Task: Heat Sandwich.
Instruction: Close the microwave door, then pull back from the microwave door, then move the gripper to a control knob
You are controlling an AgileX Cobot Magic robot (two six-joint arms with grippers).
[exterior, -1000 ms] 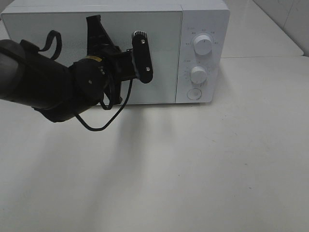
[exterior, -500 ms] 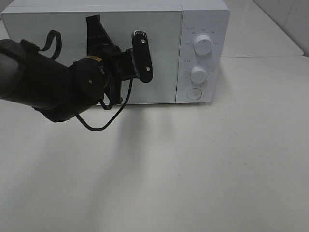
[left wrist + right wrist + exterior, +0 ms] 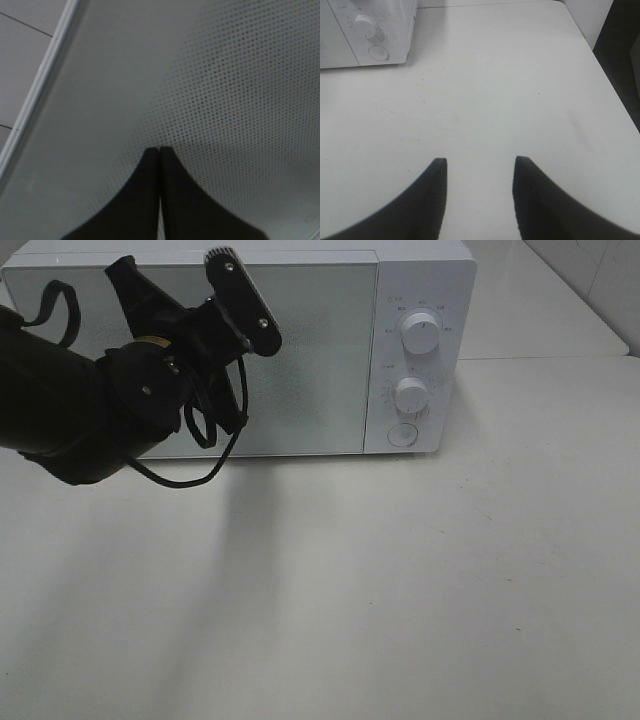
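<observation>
You have 1 white tabletop beneath the released right claw. 1 white microwave, dotted door just ahead of the clenched left claw.

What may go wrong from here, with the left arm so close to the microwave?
1. The shut left gripper sits very near the closed microwave door; a push forward might scrape or dent it.
2. The arm's loose cable hangs before the door and might snag.

Plain white surface under soft, even light. Behind it, more white panels split by thin grey seams. Past one edge, a dark gap.
</observation>
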